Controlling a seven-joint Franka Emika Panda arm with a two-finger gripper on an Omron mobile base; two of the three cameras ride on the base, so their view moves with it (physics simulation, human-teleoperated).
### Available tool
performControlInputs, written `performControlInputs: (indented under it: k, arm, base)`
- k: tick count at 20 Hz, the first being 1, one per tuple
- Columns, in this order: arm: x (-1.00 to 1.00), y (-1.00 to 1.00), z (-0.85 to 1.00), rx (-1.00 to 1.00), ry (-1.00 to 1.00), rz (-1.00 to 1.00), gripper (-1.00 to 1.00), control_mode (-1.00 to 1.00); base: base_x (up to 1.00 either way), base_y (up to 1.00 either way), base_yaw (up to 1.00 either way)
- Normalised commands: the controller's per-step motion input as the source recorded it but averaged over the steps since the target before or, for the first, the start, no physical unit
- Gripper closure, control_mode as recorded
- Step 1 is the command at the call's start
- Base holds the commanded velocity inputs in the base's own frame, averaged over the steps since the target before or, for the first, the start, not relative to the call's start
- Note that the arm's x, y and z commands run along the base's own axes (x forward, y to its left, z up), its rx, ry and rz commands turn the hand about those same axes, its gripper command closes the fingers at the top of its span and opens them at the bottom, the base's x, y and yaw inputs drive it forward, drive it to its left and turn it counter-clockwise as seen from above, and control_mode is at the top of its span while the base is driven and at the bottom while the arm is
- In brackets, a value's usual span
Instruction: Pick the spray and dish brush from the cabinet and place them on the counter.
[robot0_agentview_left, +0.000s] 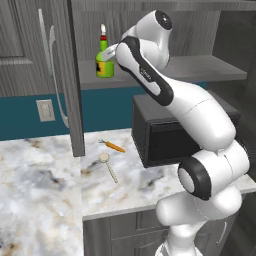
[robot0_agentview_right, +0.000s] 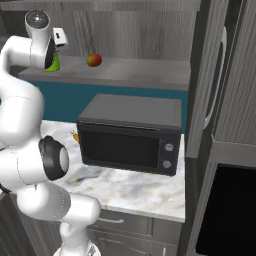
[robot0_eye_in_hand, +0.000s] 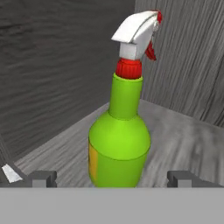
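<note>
The spray (robot0_agentview_left: 104, 60) stands upright on the grey shelf of the open cabinet (robot0_agentview_left: 200, 70), green with a red-and-white nozzle. In the hand view the spray (robot0_eye_in_hand: 120, 140) is close in front, and my gripper (robot0_eye_in_hand: 113, 178) is open with one fingertip (robot0_eye_in_hand: 43, 177) on each side of the bottle's lower body, gaps showing on both sides. From the right base view the spray (robot0_agentview_right: 52, 65) is mostly hidden behind my arm. The dish brush (robot0_agentview_left: 107, 165) lies flat on the marble counter (robot0_agentview_left: 40, 170), below the cabinet.
A carrot (robot0_agentview_left: 114, 145) lies on the counter just behind the brush. A black microwave (robot0_agentview_right: 130, 132) stands on the counter under the shelf. An apple (robot0_agentview_right: 94, 60) sits further along the shelf. The open cabinet door (robot0_agentview_left: 70, 75) hangs left of the spray.
</note>
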Motion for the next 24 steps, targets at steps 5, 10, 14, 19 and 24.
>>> performControlInputs:
  k: [5,10,14,19,24]
  arm:
    - [0.33,0.09,-0.16,-0.03,0.0,-0.01,-1.0,-1.0]
    - [0.34,0.04,-0.14,-0.01,0.0,-0.01,-1.0,-1.0]
    - [0.24,0.19,-0.04,0.0,0.02,0.0,-1.0,-1.0]
    - [0.22,0.27,-0.01,0.0,0.03,0.0,-1.0,-1.0]
    - [0.18,0.09,-0.08,0.0,0.02,0.01,1.0,-1.0]
  base:
    - [0.0,0.0,0.0]
    - [0.0,0.0,0.0]
    - [0.0,0.0,0.0]
    - [0.0,0.0,0.0]
    - [0.0,0.0,0.0]
